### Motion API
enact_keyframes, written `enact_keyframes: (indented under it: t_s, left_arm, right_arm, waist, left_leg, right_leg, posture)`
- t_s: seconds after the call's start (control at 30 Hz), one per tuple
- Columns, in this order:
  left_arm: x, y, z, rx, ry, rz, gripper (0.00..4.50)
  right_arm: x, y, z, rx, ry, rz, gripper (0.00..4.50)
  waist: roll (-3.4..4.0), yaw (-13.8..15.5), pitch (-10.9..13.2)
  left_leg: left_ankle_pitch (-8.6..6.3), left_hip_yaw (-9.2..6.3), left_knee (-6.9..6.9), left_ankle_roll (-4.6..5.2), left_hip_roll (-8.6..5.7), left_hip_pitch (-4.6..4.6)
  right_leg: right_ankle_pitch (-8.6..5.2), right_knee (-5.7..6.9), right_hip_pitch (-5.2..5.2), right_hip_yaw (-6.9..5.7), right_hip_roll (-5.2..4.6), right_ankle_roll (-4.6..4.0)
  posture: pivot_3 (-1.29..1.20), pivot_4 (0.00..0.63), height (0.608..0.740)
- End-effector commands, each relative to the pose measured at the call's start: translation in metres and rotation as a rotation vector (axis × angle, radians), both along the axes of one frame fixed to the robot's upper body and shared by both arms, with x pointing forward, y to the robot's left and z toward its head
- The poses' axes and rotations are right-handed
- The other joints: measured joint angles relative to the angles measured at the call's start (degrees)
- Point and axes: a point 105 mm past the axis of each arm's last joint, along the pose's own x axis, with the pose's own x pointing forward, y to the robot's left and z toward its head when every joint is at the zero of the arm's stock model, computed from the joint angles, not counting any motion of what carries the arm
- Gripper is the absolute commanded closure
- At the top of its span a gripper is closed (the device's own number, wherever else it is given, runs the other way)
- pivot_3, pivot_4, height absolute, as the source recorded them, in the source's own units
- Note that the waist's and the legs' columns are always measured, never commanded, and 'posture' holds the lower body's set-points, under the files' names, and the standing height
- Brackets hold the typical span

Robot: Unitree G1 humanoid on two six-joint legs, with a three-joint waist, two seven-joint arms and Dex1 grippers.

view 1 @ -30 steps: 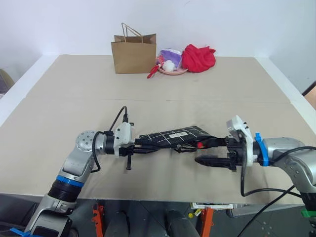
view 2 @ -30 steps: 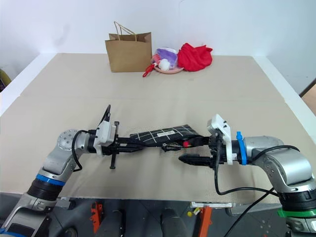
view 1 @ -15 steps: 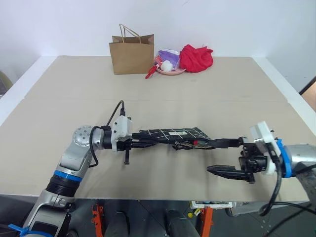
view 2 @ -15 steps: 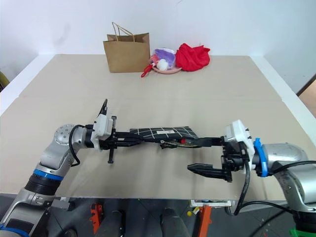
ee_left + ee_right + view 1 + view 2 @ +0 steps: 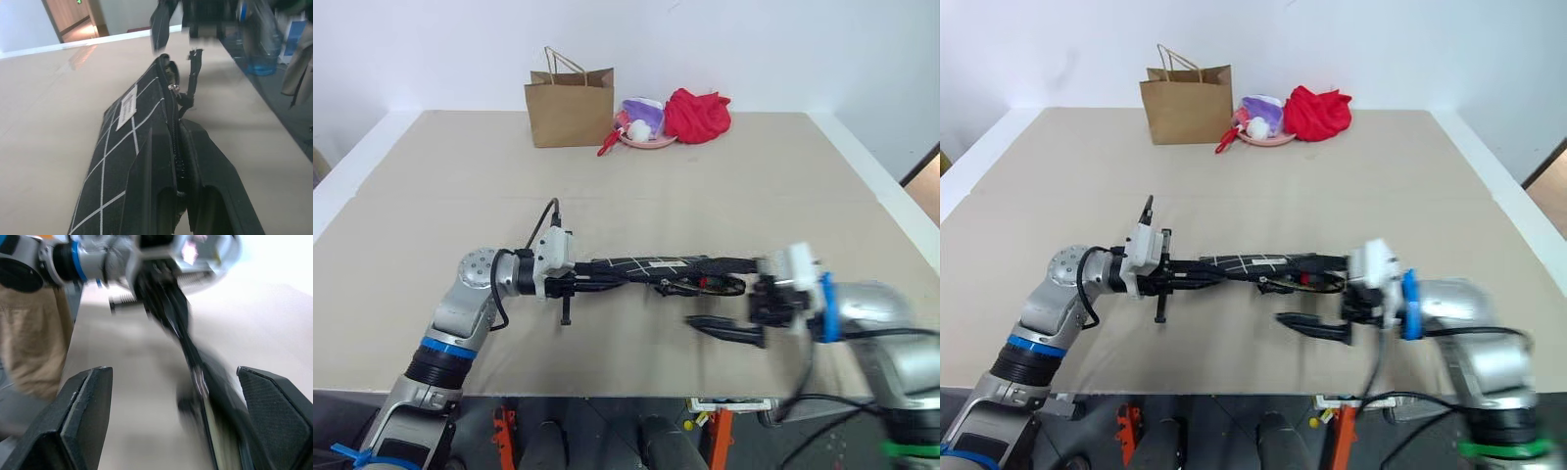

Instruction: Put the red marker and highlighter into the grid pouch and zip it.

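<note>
Head views: we see the left gripper [image 5: 607,285] clamped tight on the left end of the grid pouch [image 5: 651,265], which hangs edge-up above the table [image 5: 431,196], stretched level between the two arms. The right gripper [image 5: 717,297] sits at the pouch's right end, fingers spread wide, one finger [image 5: 724,329] below and in front of the pouch; we can't tell whether the other touches the fabric. A bit of red [image 5: 704,283] shows at the pouch's open right end, likely the red marker; the highlighter can't be made out. At the far edge: brown paper bag [image 5: 570,101], pink plate [image 5: 651,140] with small items, red cloth [image 5: 697,115]. Left wrist view: its fingers [image 5: 205,171] pinch the pouch along the zipper line, white label [image 5: 127,105] facing up, zipper pull [image 5: 193,68] dangling at the far end. Right wrist view: both fingers [image 5: 83,406] stand wide apart, the blurred pouch running between them toward the left gripper.
</note>
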Motion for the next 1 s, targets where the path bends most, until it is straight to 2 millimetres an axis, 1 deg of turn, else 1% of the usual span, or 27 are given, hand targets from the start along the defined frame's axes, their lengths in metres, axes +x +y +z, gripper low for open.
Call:
enact_keyframes:
  t_s: [0.03, 0.13, 0.4, 0.43, 0.5, 0.6, 0.73, 0.77, 1.0]
  left_arm:
    - [-0.0038, 0.0013, 0.0107, -0.02, -0.037, -0.005, 4.5]
    - [-0.0051, 0.0006, 0.0103, -0.022, -0.035, -0.005, 4.5]
    - [-0.0057, 0.0, 0.0101, -0.024, -0.032, -0.004, 4.5]
    - [-0.0053, 0.0003, 0.0102, -0.023, -0.033, -0.001, 4.5]
    - [-0.0049, 0.0006, 0.0102, -0.022, -0.034, 0.002, 4.5]
    - [-0.0051, 0.0009, 0.0095, -0.021, -0.033, 0.004, 4.5]
    - [-0.0047, 0.0016, 0.0089, -0.018, -0.032, 0.006, 4.5]
    - [-0.0042, 0.0019, 0.009, -0.017, -0.032, 0.008, 4.5]
    - [-0.0028, 0.0012, 0.0111, -0.021, -0.037, 0.009, 4.5]
  right_arm:
    - [0.0059, -0.0037, 0.0079, -0.015, -0.097, -0.03, 0.12]
    - [0.0065, -0.0034, 0.0064, -0.014, -0.108, -0.03, 0.12]
    - [0.0098, -0.0084, 0.0026, -0.01, -0.154, -0.031, 0.12]
    - [0.0087, -0.0089, 0.0016, -0.011, -0.162, -0.026, 0.49]
    - [0.0071, -0.0095, -0.0004, -0.013, -0.168, -0.018, 0.82]
    - [0.0052, -0.0095, -0.0003, -0.013, -0.194, -0.007, 2.36]
    - [0.0039, -0.0098, 0.0027, 0.002, -0.209, -0.001, 4.21]
    - [0.0037, -0.0103, 0.0027, -0.001, -0.211, 0.0, 4.4]
    - [0.0039, -0.0126, -0.0004, -0.016, -0.214, 0.005, 4.4]
  waist:
    - [-0.04, 0.5, 0.0]
    - [-0.04, 0.9, 0.0]
    - [-0.04, 0.9, 0.0]
    - [-0.04, 0.9, 0.0]
    - [-0.04, 0.9, 0.0]
    - [-0.04, 0.9, 0.0]
    - [-0.04, 0.9, 0.0]
    - [-0.04, 0.9, 0.0]
    - [-0.04, 0.9, 0.0]
  left_leg:
    - [0.01, -0.01, 0.01, -0.01, 0.0, -0.05]
    - [-0.01, 0.0, 0.02, -0.05, -0.03, -0.09]
    - [-0.01, -0.03, -0.06, -0.05, -0.02, -0.04]
    - [-0.01, -0.03, -0.05, -0.05, -0.02, -0.04]
    - [-0.01, -0.03, -0.05, -0.05, -0.02, -0.04]
    - [-0.01, -0.03, -0.05, -0.05, -0.02, -0.04]
    - [-0.01, -0.03, -0.05, -0.05, -0.02, -0.03]
    - [-0.01, -0.03, -0.05, -0.05, -0.02, -0.03]
    - [-0.01, -0.03, -0.05, -0.05, -0.02, -0.03]
  right_leg:
    - [-0.01, -0.01, 0.01, 0.0, 0.0, 0.04]
    - [-0.01, -0.05, 0.03, 0.0, -0.06, 0.17]
    - [-0.03, -0.03, 0.02, -0.03, -0.04, 0.13]
    - [-0.02, -0.02, 0.02, -0.03, -0.04, 0.13]
    - [-0.02, -0.02, 0.02, -0.03, -0.04, 0.13]
    - [-0.02, -0.02, 0.02, -0.03, -0.04, 0.13]
    - [-0.02, -0.02, 0.02, -0.03, -0.04, 0.13]
    - [-0.02, -0.01, 0.02, -0.03, -0.03, 0.13]
    - [-0.02, -0.01, 0.03, -0.03, -0.03, 0.14]
  posture:
    - [0.0, 0.15, 0.74]
    - [0.0, 0.15, 0.74]
    - [0.0, 0.15, 0.74]
    - [0.0, 0.15, 0.74]
    - [0.0, 0.15, 0.74]
    - [0.0, 0.15, 0.74]
    - [0.0, 0.15, 0.74]
    - [0.0, 0.15, 0.74]
    - [0.0, 0.15, 0.74]
